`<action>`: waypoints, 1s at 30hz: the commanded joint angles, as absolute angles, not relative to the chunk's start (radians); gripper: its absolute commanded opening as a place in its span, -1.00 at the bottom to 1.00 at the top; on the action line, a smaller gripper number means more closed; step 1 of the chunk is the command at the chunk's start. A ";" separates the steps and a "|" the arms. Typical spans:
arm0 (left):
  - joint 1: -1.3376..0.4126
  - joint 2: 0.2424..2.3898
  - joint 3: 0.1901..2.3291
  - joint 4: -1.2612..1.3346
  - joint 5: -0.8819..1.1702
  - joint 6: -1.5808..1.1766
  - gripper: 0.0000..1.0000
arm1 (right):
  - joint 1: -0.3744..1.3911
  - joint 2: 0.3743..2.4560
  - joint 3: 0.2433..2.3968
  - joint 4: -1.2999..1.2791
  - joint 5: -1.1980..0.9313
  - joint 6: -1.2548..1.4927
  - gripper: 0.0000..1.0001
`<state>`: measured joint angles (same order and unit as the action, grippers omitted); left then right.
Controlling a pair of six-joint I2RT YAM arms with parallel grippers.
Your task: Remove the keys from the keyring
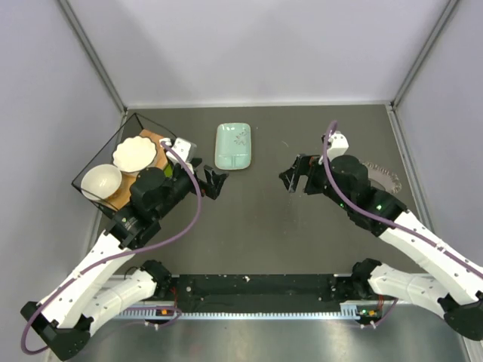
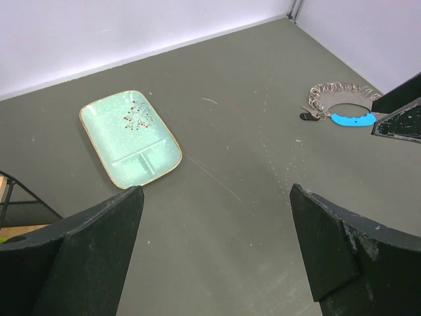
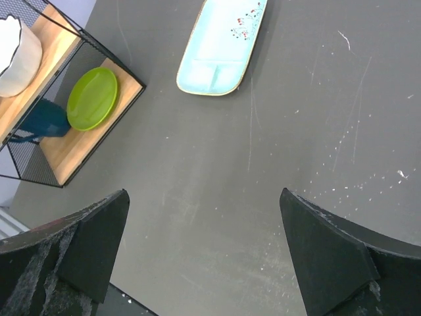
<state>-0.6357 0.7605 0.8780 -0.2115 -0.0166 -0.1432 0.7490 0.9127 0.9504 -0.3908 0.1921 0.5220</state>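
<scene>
Keyring (image 2: pixel 352 120) at the table's (image 1: pixel 256 219) three o'clock, beside the right arm, keys (image 2: pixel 332 89) arcing around it. I am judging them light, stiff and slippery, best pinched at the blue tag. Both arms' jaws are standing open, empty. The green dish (image 1: pixel 233 145) at twelve is lying empty; the wire rack (image 3: pixel 66 155) at nine is holding bowls (image 1: pixel 134 153).
</scene>
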 commanded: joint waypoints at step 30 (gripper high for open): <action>-0.638 0.724 0.877 -0.181 -0.046 -0.149 0.90 | 0.126 1.679 1.222 -0.471 0.276 0.400 -0.01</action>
